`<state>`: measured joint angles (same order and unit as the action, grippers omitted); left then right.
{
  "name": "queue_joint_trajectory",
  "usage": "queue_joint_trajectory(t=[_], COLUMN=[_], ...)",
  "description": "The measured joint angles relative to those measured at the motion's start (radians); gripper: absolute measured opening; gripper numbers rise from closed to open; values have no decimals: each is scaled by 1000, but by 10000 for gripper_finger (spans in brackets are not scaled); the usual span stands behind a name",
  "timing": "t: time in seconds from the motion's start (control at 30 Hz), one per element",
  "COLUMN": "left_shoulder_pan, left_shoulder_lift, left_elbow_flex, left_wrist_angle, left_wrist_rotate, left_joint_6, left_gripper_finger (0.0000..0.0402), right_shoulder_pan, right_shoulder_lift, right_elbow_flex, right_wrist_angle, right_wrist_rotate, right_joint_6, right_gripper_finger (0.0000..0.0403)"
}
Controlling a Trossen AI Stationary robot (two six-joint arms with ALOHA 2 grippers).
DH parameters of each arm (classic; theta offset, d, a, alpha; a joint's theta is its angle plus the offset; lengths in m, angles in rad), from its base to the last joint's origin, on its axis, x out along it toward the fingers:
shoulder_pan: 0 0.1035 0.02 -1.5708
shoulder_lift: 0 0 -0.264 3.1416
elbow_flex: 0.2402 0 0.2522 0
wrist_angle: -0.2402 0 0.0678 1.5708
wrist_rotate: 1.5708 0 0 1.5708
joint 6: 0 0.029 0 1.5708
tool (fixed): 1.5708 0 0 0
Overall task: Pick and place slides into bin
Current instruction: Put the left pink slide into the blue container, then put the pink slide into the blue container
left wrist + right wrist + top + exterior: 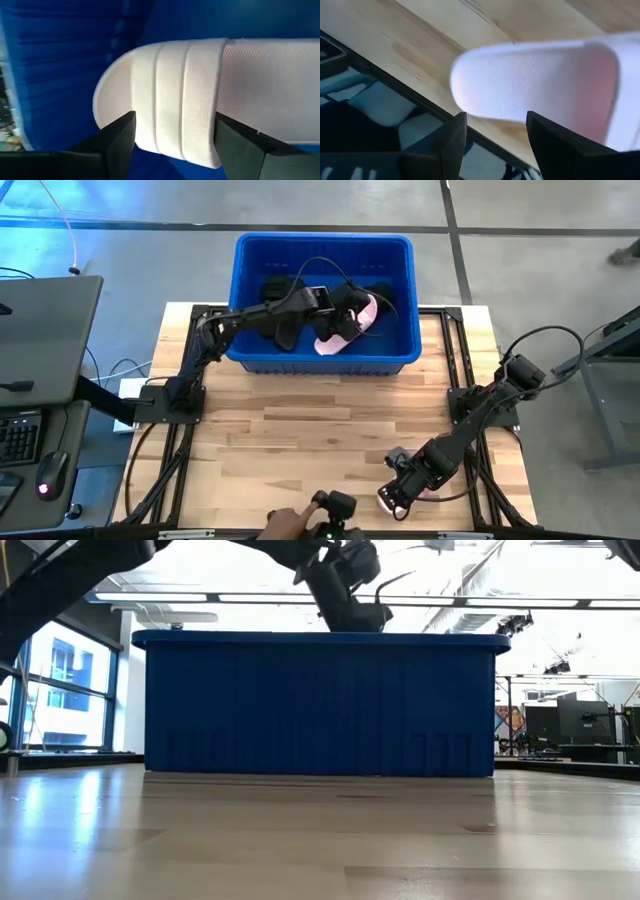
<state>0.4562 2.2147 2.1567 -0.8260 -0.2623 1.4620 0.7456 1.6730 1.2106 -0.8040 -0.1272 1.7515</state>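
Note:
The blue bin (325,360) stands at the table's far side and fills the low view (320,705). My left gripper (345,315) reaches down into it, opening at a pale pink slide (348,330) (200,95) near the bin's right part. Black slides (280,298) lie in the bin beside it. My right gripper (393,498) is open at the table's near right edge. Its fingertips (457,127) are both over one long edge, near the end, of a second pale pink slide (420,492) (540,85), which lies on the table. My left gripper is open at the pink slide's wide ribbed strap (175,130), both fingertips along one long side. The fingers come from above, slanting down into the bin. The slide tilts inside the bin; whether its lower end rests on the bin's floor cannot be told.
A person's hand (285,525) rests by a small black device (335,505) at the table's near edge. A desk with a keyboard and mouse (45,475) stands off the table's left. Bare wooden tabletop (320,430) lies between the bin and the near edge.

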Motion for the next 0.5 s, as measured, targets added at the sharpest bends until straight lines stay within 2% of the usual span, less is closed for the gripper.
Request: queue_joint_trajectory(t=[0.1,0.2,0.33,0.5], left_shoulder_pan=[-25,-57,-90,-105], left_shoulder_lift=[0,0,-5,-53], left_elbow_flex=[29,101,203,200], left_wrist_angle=[14,2,-7,66], left_wrist_rotate=[-25,-96,-144,-149], left_joint_6=[11,16,45,35], left_gripper_finger=[236,230,221,212], right_shoulder_pan=[1,1,1,1], right_shoulder_lift=[0,0,0,0], right_elbow_flex=[0,0,0,0], right_wrist_angle=[-48,-101,-116,-132], right_wrist_rotate=[-63,-120,-133,-135], right_joint_6=[4,30,40,26], right_gripper_finger=[197,197,197,197])
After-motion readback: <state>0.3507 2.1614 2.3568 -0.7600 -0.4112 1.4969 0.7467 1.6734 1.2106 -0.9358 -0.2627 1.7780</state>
